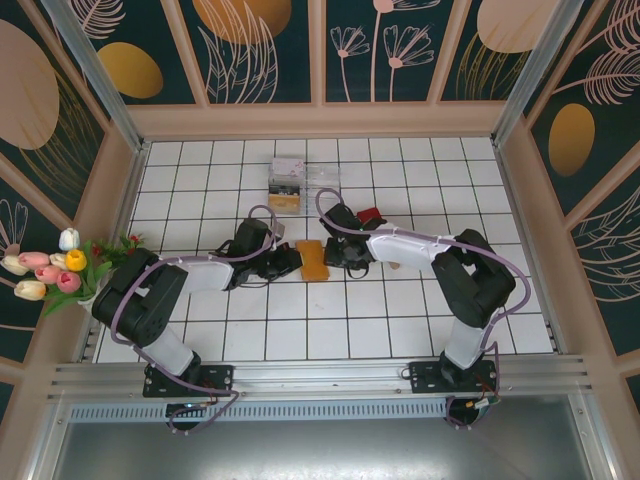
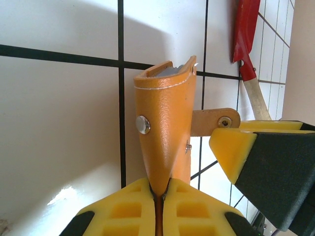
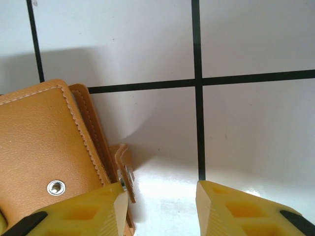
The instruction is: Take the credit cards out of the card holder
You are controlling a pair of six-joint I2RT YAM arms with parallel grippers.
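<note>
The card holder [image 1: 313, 260] sits near the middle of the white tiled table [image 1: 400, 330], between the two arms, which reach in from left and right. The left gripper [image 1: 288, 262] is clenched on the holder's left end. In the left wrist view its yellow fingers [image 2: 133, 206] press together on the narrow orange edge of the card holder [image 2: 165, 132], which stands on edge and widens toward its far end. There a thin pale grey edge, the credit cards [image 2: 171, 71], shows inside the mouth of the holder. A small tan strap [image 2: 216, 120] with a metal stud sticks out to the right of the holder, and one finger of the right gripper sits just beside it. The right gripper [image 1: 338, 252] is at the holder's right side with its jaws apart. In the right wrist view bare tile lies between its fingers [image 3: 236, 206], and the other finger overlaps the corner of the card holder [image 3: 44, 147] without pinching it. A red spatula [image 2: 246, 34] with a wooden handle lies just beyond the right gripper. A clear box [image 1: 290, 180] stands well apart on the far side of the table, and a bunch of tulips [image 1: 50, 265] sits at the left wall.
</note>
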